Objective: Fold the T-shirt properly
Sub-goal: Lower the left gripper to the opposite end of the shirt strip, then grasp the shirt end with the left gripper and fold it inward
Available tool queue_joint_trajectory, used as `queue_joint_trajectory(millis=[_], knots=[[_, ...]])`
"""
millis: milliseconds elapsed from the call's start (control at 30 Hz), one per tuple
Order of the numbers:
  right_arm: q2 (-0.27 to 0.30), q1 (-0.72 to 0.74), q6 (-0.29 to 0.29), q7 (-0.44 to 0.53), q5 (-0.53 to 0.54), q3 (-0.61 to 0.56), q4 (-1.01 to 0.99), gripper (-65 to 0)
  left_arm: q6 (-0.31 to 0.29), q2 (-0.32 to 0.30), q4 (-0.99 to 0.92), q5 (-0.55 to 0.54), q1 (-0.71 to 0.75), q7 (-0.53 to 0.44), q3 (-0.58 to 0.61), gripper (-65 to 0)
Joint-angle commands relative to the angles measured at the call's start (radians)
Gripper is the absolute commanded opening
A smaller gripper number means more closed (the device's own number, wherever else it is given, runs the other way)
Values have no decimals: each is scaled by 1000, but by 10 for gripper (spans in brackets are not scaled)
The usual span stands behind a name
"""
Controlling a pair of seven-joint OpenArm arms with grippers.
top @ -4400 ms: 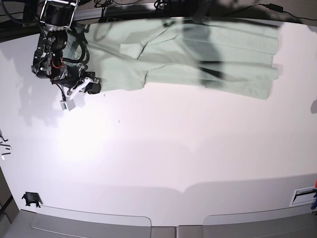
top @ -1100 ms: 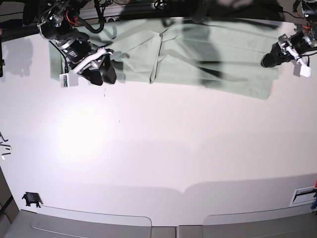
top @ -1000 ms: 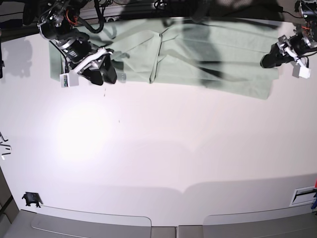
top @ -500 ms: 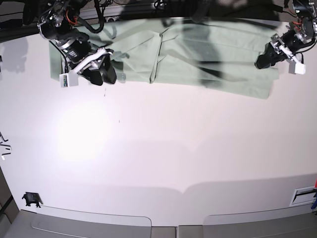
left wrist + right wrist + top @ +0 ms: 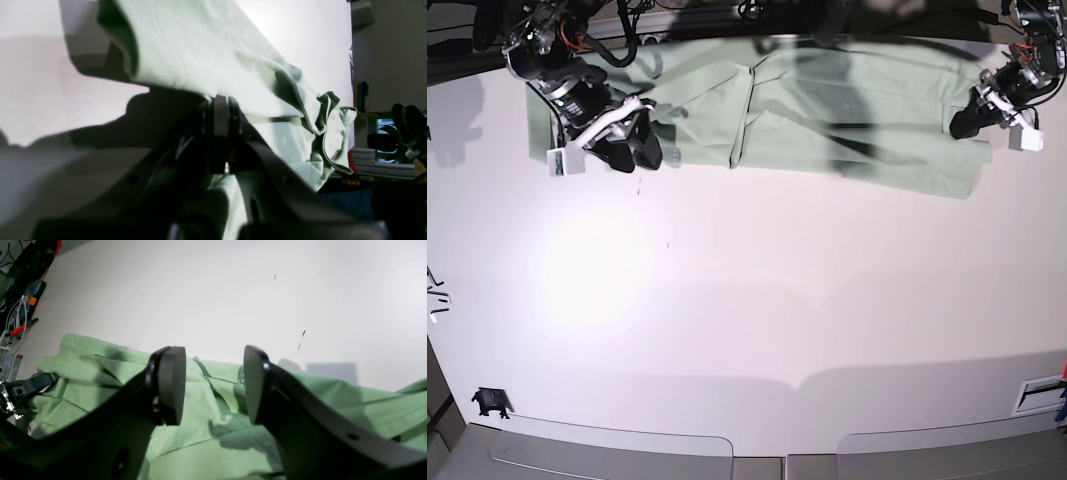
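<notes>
White table (image 5: 757, 330) fills almost all of the base view, and the T-shirt (image 5: 827, 110) lies spread along its far edge, from the far left to the far right. Most of the near part of the table carries nothing of the task.

Little of the folding seems done. One flap at the left part is laid over, with a crease near the middle of the cloth, but the long body is not folded and the near right corner hangs out as a point.

On the far right, the left gripper (image 5: 964, 122) is clenched on the right edge of the T-shirt; in the left wrist view the fabric rises from between the closed jaws.

On the far left, the right gripper (image 5: 632, 148) holds nothing; its jaws stand apart well above the cloth.

What remains, I judge, is nearly everything: bringing the sides in and folding the length.
</notes>
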Motion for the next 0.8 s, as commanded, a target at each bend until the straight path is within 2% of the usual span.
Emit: queue_joint_trajectory(millis=[0,167,300,533,633,767], knots=[[5,3,3,28,18,2,19,-387,10,-12,4,2,-2,-2,-4,-650],[5,3,0,38,-13,4,19,-387,10,-11,47,2,-1,6,-5,-650],[10,3,-35,70,-93,6,19,-387,10,-11,137,2,2,10,-5,-650],[71,3,-53,95,-178,6,19,-387,10,3,293,1,5,35,-5,-650],[92,3,-70,113,-234,7,19,-387,10,27,346,-15,5,63,-5,-650],[110,15,-107,137,-301,42,18,-387,10,79,393,-108,6,155,-5,-650]])
